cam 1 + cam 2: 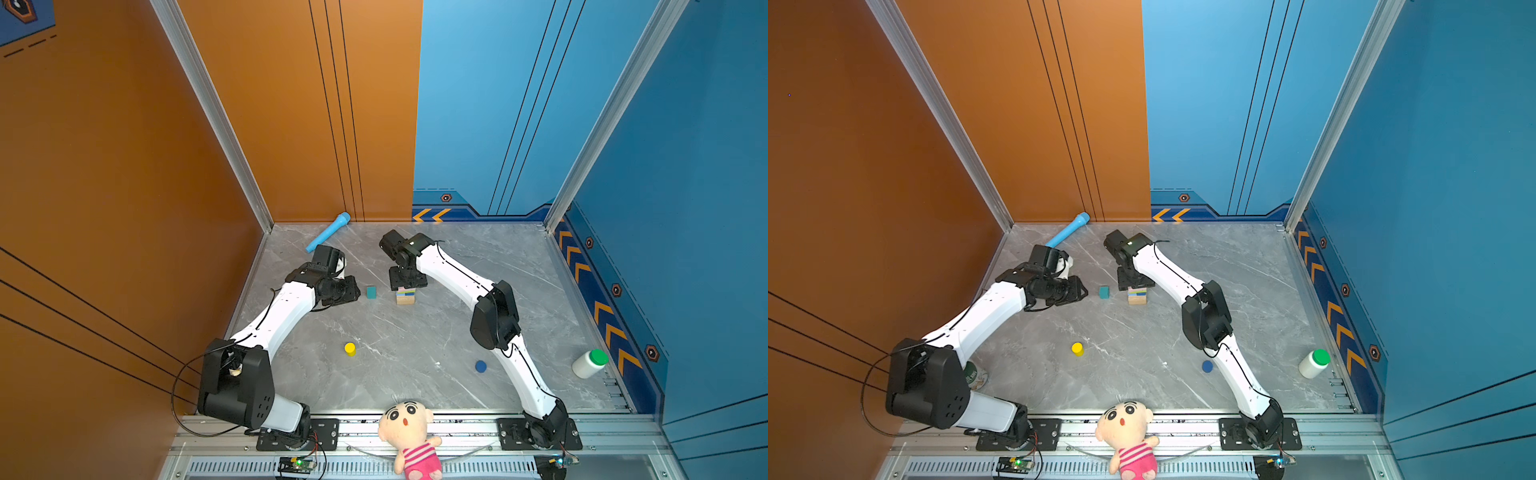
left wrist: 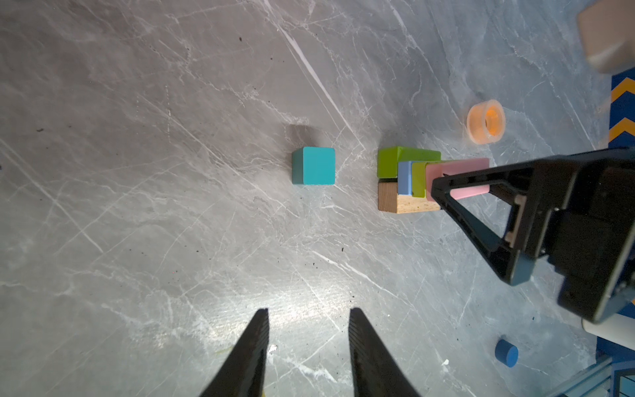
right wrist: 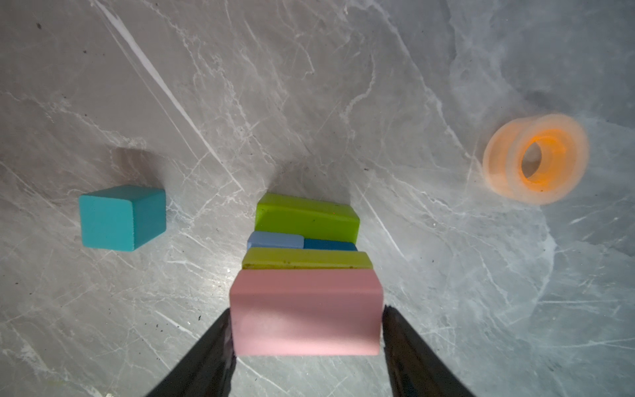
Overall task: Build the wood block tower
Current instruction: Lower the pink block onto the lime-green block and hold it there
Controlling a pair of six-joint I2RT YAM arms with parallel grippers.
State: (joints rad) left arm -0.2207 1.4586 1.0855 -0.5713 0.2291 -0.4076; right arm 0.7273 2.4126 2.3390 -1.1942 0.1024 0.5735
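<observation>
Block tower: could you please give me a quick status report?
Left gripper open, empty, facing the teal cube. Right gripper: fingers flank the pink brick at the top of the tower; grip unclear. Teal cube stands beside the tower, not touching.

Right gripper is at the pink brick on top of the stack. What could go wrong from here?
1. The right gripper closely flanks the pink brick on both sides; pulling away crooked could drag it off or topple the tower.
2. The teal cube sits close beside the tower, so the open left gripper could bump the stack when fetching it.
</observation>
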